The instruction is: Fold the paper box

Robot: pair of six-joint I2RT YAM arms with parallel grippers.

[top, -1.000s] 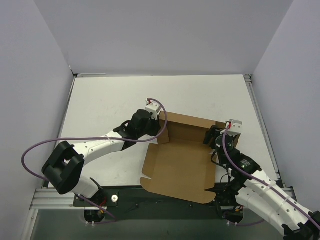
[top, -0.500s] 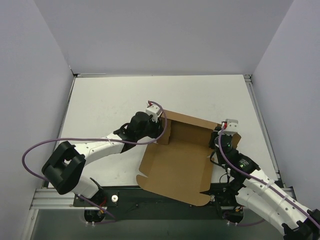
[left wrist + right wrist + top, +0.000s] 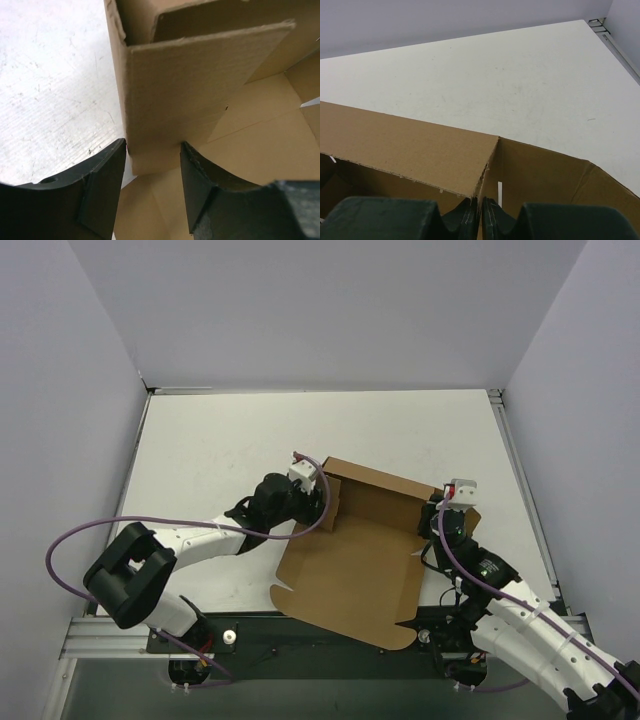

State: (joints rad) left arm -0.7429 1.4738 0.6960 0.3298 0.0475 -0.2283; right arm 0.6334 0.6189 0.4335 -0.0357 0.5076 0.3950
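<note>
We are partway through folding. The box (image 3: 350, 570) is sitting on the table (image 3: 220, 440) between our arms, its near end hanging over the table's near edge. Its back wall (image 3: 385, 485) and both side pieces are standing up, while the front panel (image 3: 345, 595) is lying flat. Our right gripper (image 3: 480, 209) is pinching the right corner of the back wall. Our left gripper (image 3: 152, 150) is spread, with the left flap (image 3: 190, 90) standing between its fingers. Locking the sides and closing the front panel are, we judge, what is left.
</note>
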